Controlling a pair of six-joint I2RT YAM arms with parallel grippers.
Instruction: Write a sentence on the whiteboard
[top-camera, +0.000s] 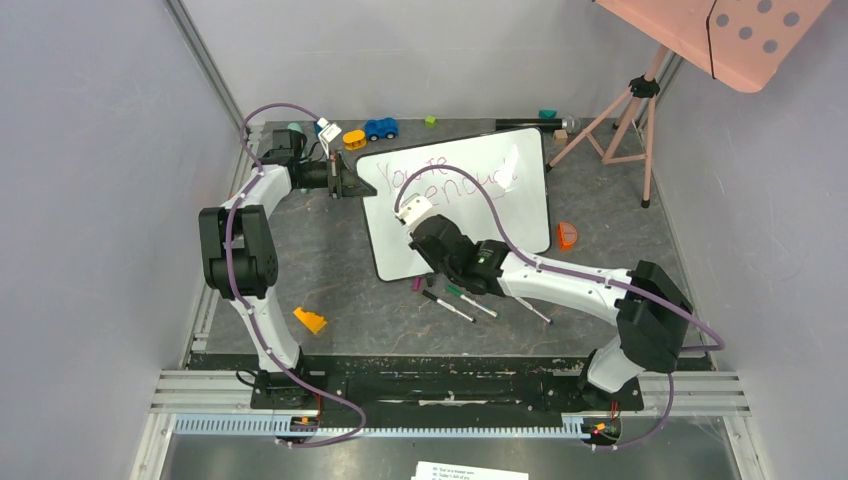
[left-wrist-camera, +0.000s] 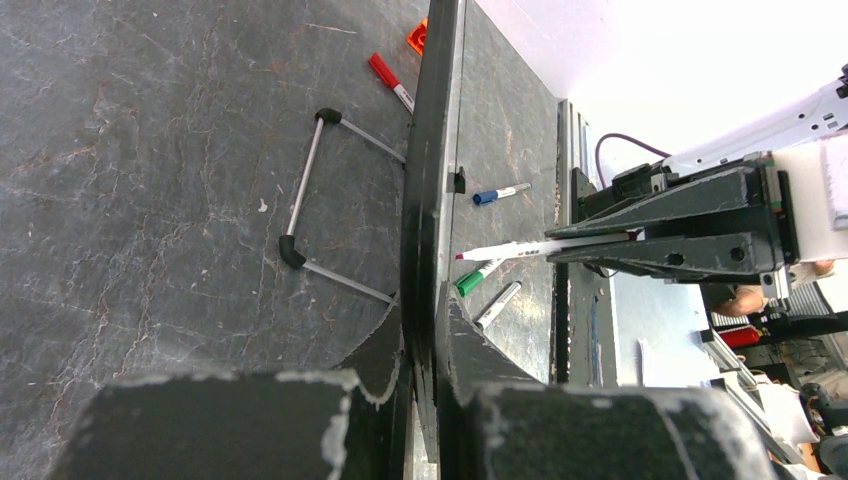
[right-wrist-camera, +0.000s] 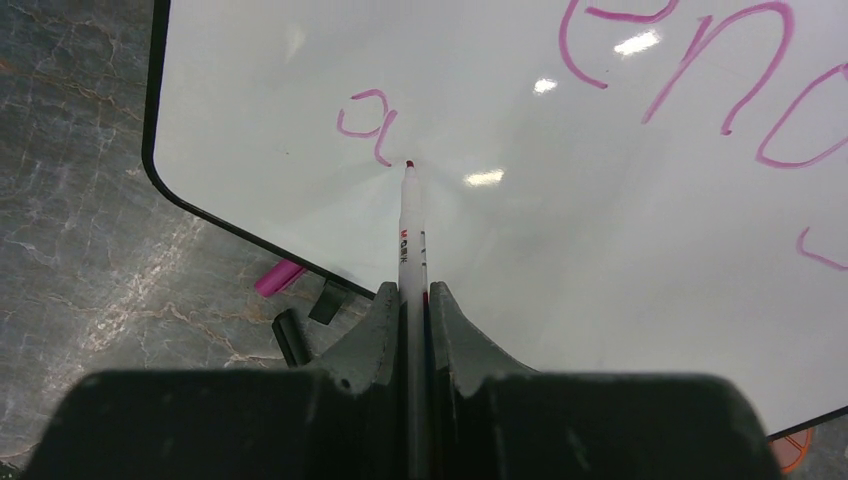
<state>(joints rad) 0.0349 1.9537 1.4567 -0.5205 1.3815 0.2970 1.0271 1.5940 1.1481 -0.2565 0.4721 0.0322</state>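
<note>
Our right gripper (right-wrist-camera: 408, 298) clamps a marker (right-wrist-camera: 410, 225), tip just off the whiteboard (right-wrist-camera: 620, 300) beside a pink "a" (right-wrist-camera: 366, 122) that our arm (top-camera: 560, 280) hides from above.

The big white whiteboard (top-camera: 515, 215) is standing up on the gray table (top-camera: 330, 270). The pink sentence (top-camera: 455, 178) is showing "You're", more letters, and a small "a" below.
</note>
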